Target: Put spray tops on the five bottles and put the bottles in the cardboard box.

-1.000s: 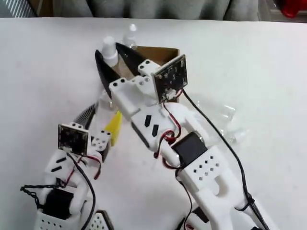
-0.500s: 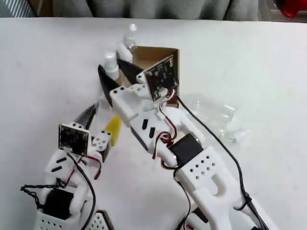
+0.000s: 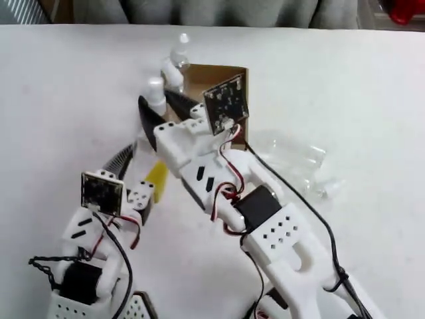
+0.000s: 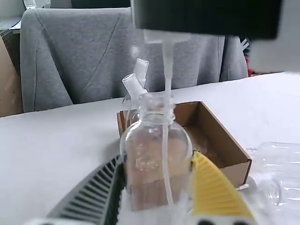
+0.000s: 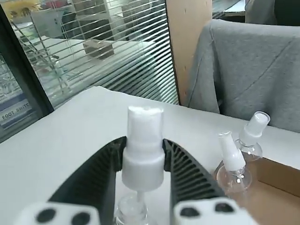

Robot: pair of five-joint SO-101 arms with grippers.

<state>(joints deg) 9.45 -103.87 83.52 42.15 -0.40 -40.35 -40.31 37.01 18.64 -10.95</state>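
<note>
So the right pincer (image 5: 144, 143) is clamped on a spray top (image 5: 143, 157), held upright straight above the open bottle (image 4: 157, 145) gripped by the left pincer (image 4: 158, 160), just beside the cardboard box (image 4: 227, 143). Long axes are lined up vertical and the dip tube (image 4: 167, 136) is seen inside the neck, so a straight drop is probably all that's needed. Counted: two capped bottles (image 5: 234, 171) at the box's far corner, two bare bottles (image 3: 299, 163) laid on the desk (image 3: 66, 80) off its other side.

Cannot see near half of cardboard box (image 3: 212, 74), covered by right arm (image 3: 199, 143). Cropped by picture edge: body of bottle (image 5: 127, 212) under spray top (image 5: 143, 150); loose bottles (image 4: 281, 158) right of box.
</note>
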